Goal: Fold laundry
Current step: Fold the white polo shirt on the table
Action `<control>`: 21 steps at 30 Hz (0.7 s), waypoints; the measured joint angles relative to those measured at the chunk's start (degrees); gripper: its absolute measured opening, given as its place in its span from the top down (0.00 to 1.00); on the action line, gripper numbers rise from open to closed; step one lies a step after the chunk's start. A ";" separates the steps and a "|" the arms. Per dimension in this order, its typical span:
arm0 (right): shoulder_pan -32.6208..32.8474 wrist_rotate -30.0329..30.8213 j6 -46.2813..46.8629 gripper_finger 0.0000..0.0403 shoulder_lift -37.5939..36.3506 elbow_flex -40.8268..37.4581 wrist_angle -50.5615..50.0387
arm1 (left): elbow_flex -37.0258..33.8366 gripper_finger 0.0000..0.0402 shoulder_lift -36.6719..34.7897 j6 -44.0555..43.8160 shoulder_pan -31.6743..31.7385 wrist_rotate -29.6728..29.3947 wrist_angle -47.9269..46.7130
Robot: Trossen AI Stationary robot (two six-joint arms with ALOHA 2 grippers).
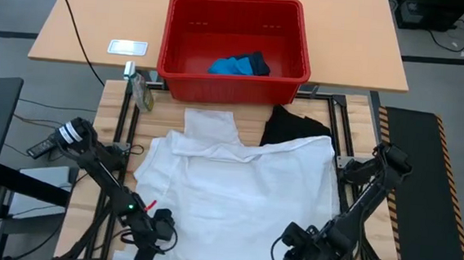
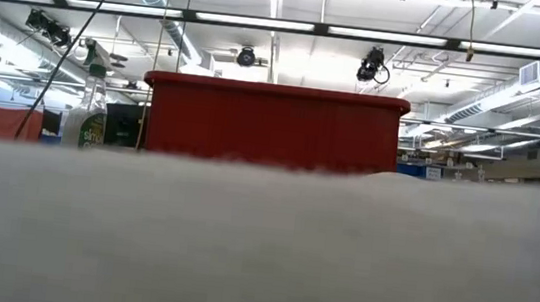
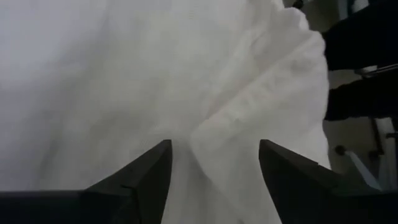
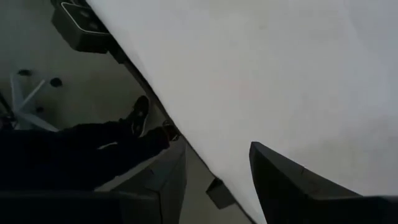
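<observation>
Tabletop [image 1: 112,105]: a slatted wooden surface in a dark frame is showing at both side edges, with a larger tan table [image 1: 92,22] adjoining it on the far side.
White garment [image 1: 240,192]: it is lying spread flat across most of the tabletop, filling the foreground of the low view.
Black shirt [image 1: 294,126]: it is peeking out from under the white garment's far right corner.
Blue piece [image 1: 232,65]: it is sitting inside the red basket [image 1: 178,28] on the tan table.
Left gripper [image 3: 214,168]: it is resting at the near left hem, jaws standing apart with a raised fold of white cloth between them.
Right gripper [image 4: 214,177]: it is hanging at the near right edge of the white garment, jaws apart and clasping nothing.
Spray bottle [image 1: 143,91]: it is standing beside the basket's left corner.
Room: ceiling strip lights are glowing over a wide hall; a shoe [image 4: 138,116] is showing on the grey floor.
</observation>
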 joint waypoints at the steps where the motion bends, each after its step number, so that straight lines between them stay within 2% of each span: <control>1: 0.30 0.00 0.83 0.55 0.00 0.02 0.00 | 0.00 0.41 0.78 0.00 -0.01 0.03 1.10; 5: 1.45 -0.02 3.93 0.56 0.02 0.02 0.04 | 0.02 0.49 2.20 -0.44 0.01 0.07 4.41; 12: 3.16 -0.02 5.53 0.58 0.02 0.02 0.48 | 0.43 0.80 1.18 -0.61 -0.18 0.45 4.86; 16: 3.92 -0.02 4.33 0.58 0.63 0.09 2.11 | 1.10 0.94 0.40 -0.56 -0.21 0.68 4.81; 18: 4.44 -0.05 2.06 0.59 1.62 0.09 2.97 | 1.42 0.98 -0.39 -0.60 -0.21 0.79 4.25; 21: 5.05 -1.87 -1.56 0.59 3.68 0.09 4.67 | 2.41 0.98 -3.52 -1.51 -0.18 1.02 0.05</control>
